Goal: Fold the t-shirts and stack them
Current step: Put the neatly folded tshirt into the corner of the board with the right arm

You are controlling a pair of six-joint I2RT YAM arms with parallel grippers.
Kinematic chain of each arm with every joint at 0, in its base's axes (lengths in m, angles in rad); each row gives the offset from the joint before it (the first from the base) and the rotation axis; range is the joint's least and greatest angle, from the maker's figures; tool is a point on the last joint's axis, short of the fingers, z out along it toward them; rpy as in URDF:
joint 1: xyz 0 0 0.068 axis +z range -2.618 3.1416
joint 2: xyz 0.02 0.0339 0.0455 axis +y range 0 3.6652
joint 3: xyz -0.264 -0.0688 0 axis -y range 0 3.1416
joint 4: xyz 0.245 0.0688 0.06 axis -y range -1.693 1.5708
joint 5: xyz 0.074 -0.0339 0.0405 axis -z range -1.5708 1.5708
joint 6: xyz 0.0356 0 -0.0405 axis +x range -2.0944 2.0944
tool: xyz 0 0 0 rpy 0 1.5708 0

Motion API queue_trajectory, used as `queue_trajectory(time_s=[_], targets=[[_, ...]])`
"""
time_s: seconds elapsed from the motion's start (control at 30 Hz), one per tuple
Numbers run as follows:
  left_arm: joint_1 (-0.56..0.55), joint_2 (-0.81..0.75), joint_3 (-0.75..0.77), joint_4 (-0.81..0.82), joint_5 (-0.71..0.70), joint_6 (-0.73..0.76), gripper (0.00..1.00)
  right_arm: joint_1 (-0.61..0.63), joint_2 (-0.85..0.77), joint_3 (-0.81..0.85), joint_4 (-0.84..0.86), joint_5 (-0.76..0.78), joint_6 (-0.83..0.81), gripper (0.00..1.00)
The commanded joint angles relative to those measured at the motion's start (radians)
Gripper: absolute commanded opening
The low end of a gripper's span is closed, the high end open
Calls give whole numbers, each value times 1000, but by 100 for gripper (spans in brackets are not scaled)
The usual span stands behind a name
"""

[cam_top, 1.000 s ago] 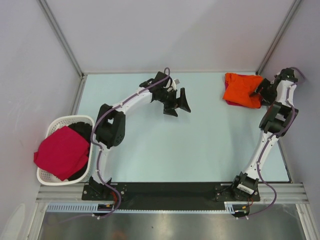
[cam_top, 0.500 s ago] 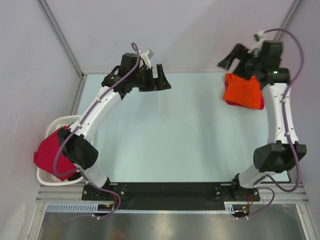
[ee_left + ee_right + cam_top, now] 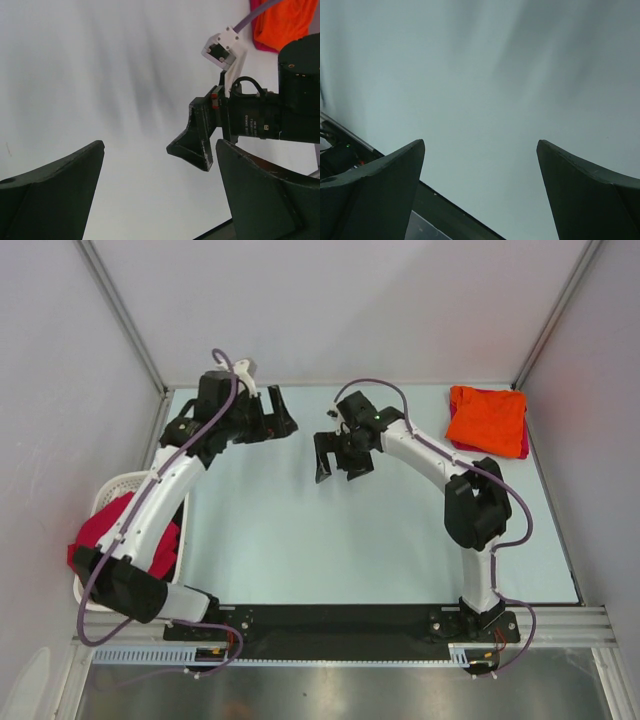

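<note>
At the far left, the white slatted plastic basket [image 3: 100, 505] sits by the edge of the pale blue-green desk [image 3: 300, 540]. A crumpled crimson-pink cotton t-shirt [image 3: 95, 538] lies in it, unfolded and spilling over the rim. Your left arm [image 3: 150, 505] crosses above the basket, so you cannot tell whether more shirts lie underneath.

Next, the left gripper [image 3: 279, 415] hovers over the far left part of the desk with its jaws spread wide. The left wrist view shows the right gripper and bare desk beyond them. Just to its right, near the far middle, the right gripper [image 3: 337, 460] faces it, also spread wide and empty.

In the far right corner, a folded bright orange cotton t-shirt [image 3: 487, 418] lies flat on top of a second crimson-pink t-shirt [image 3: 524, 438], which shows only along its edge.

By the look of it, you have two shirts folded and stacked. At least the basket shirt is left to do: fetch it, spread it on the open middle of the desk, fold it, and add it to the pile.
</note>
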Motion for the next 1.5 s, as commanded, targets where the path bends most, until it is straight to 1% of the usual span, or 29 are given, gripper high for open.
queue_trajectory(time_s=[0.0,0.07,0.13,0.2,0.23,0.33,0.5,0.63,0.8,1.2,1.3,1.4,1.47], targets=[[56,-108,35,32,-30,-26,100,-20,-27,141,5,3,-21,100],[29,-173,58,63,-101,34,100,-18,-20,149,3,-17,-33,100],[12,-220,29,107,-124,90,100,-10,-22,141,-3,-8,-42,100],[12,-216,34,88,-135,115,100,-9,-19,117,0,-26,-57,100],[13,-208,46,53,-135,120,100,-6,-17,115,-8,-26,-62,100],[10,-196,52,23,-112,121,100,-4,-13,112,-34,-31,-77,100],[21,-221,-9,34,-130,117,100,-3,-10,107,-28,-37,-87,100],[24,-156,20,-55,-113,124,100,0,10,114,-51,-60,-79,100],[35,-156,15,-81,-199,146,100,8,27,101,-46,-103,-68,100],[65,-130,44,-115,-196,167,99,13,64,129,-40,-152,-47,100],[71,-130,43,-127,-215,172,100,16,76,141,-42,-162,-47,100],[87,-116,48,-173,-271,154,99,14,104,155,-42,-207,-47,100],[119,-113,22,-208,-255,140,99,14,121,169,-38,-257,-36,100]])
